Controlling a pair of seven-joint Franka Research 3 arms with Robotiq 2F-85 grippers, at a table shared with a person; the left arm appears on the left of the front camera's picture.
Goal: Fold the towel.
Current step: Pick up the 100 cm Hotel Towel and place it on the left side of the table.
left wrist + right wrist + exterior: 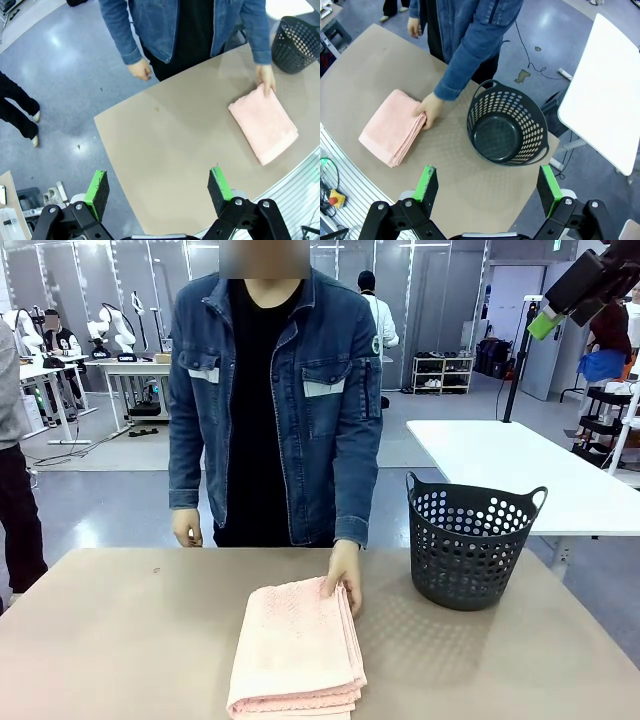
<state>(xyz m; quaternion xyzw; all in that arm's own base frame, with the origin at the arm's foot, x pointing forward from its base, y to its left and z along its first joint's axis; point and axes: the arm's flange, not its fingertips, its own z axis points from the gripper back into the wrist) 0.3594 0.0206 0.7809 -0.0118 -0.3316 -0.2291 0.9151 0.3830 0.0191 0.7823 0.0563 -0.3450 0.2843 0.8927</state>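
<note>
Pink towel (298,648) lies folded on the tabletop (120,640) under the person's hand (345,576), both end effectors (159,189) (487,187) spread and empty; likely only a release remains.

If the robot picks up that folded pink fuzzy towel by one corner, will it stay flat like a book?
Probably not. The folded pale pink terry towel is soft cloth in loose stacked layers, so it would likely droop and unfold. It looks light. Its fuzzy surface probably won't slip much on the tan table.
</note>
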